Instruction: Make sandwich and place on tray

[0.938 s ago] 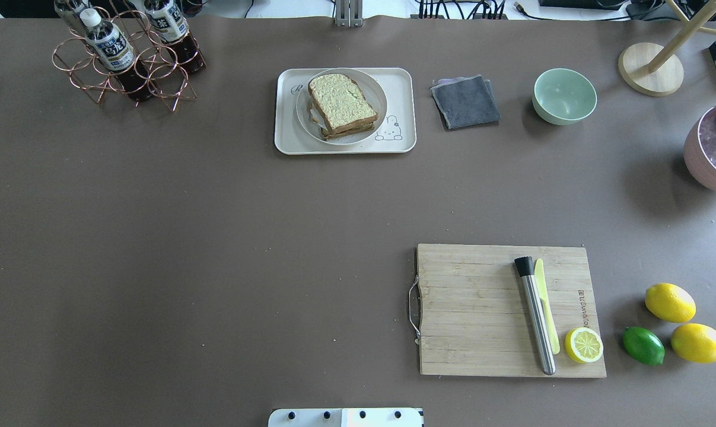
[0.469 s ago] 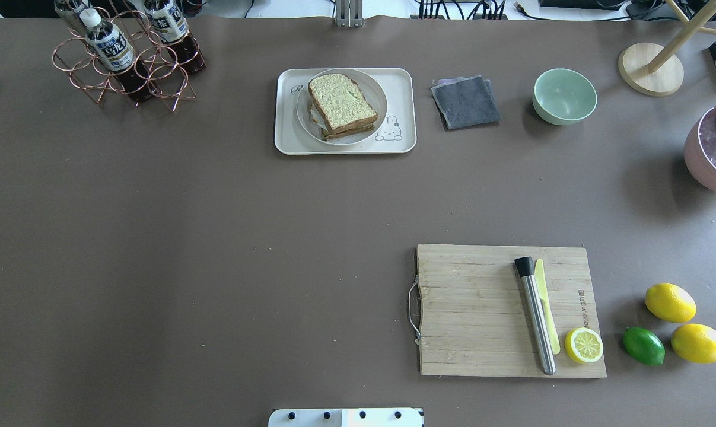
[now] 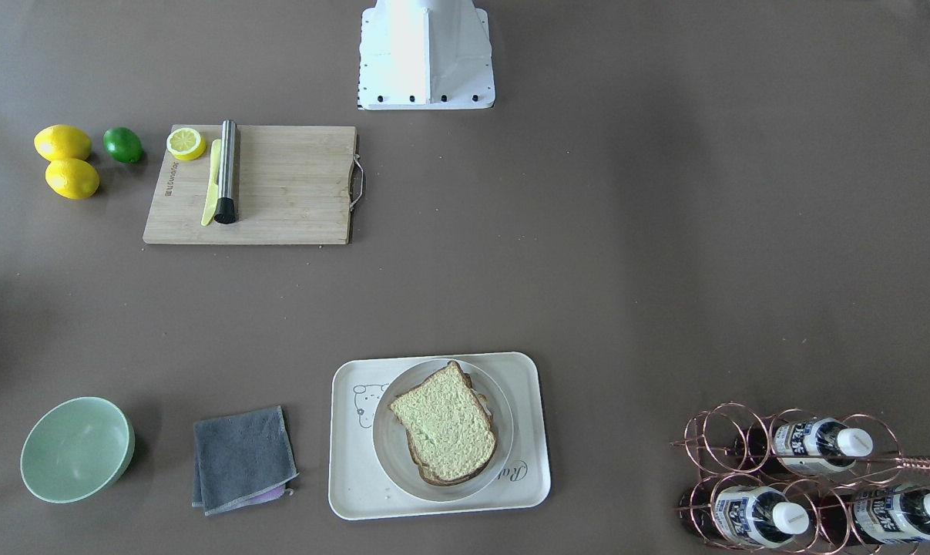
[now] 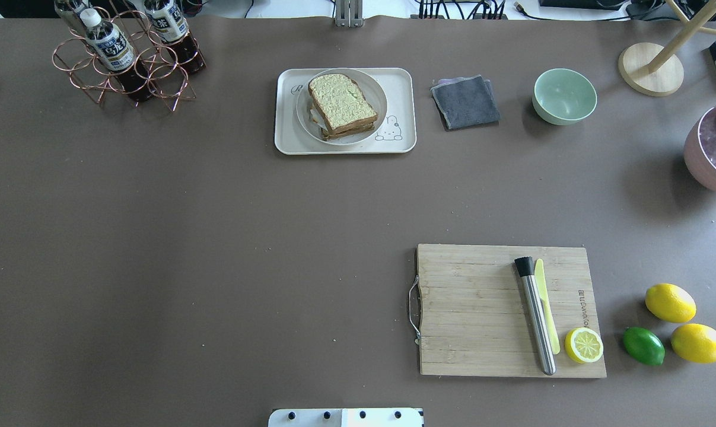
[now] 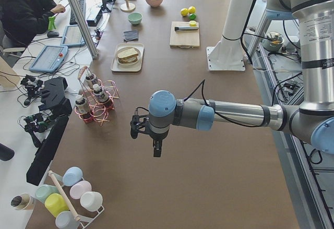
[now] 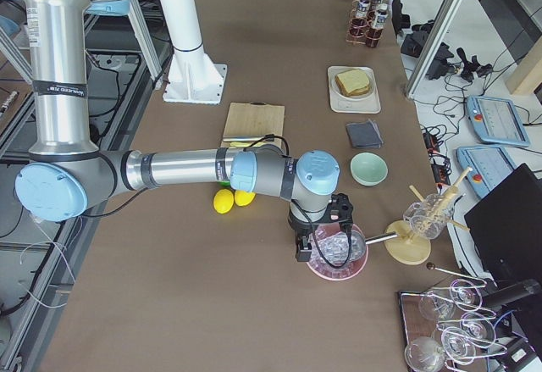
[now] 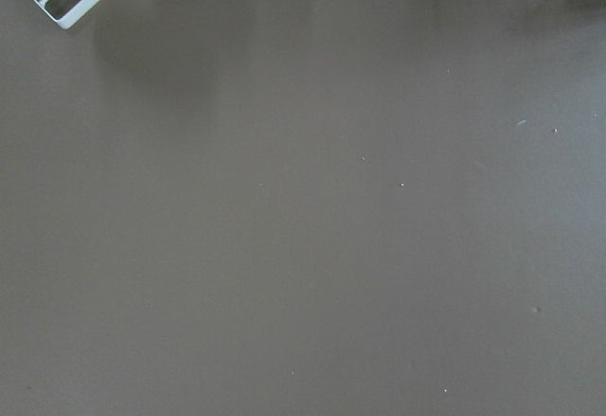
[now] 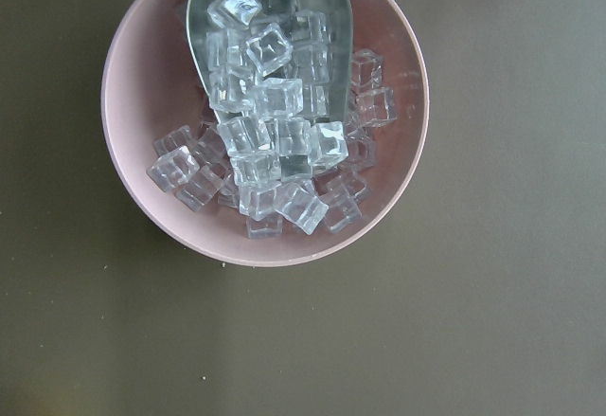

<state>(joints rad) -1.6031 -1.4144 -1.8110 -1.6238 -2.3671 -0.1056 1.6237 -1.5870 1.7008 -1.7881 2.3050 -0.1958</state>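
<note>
Your sandwich (image 4: 341,104) sits plated on the tray (image 4: 286,139), seemingly done; you cannot tell whether left claw (image 5: 156,149) or right claw (image 6: 302,252) is open.

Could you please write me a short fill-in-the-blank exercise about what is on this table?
The sandwich lies on a round ____ that sits on the tray. Beside the cutting board lie two lemons and one green ____. The pink bowl holds a metal scoop and clear cubes of ____. The grey cloth lies between the tray and the pale green ____.
Missing words: plate, lime, ice, bowl.
</note>
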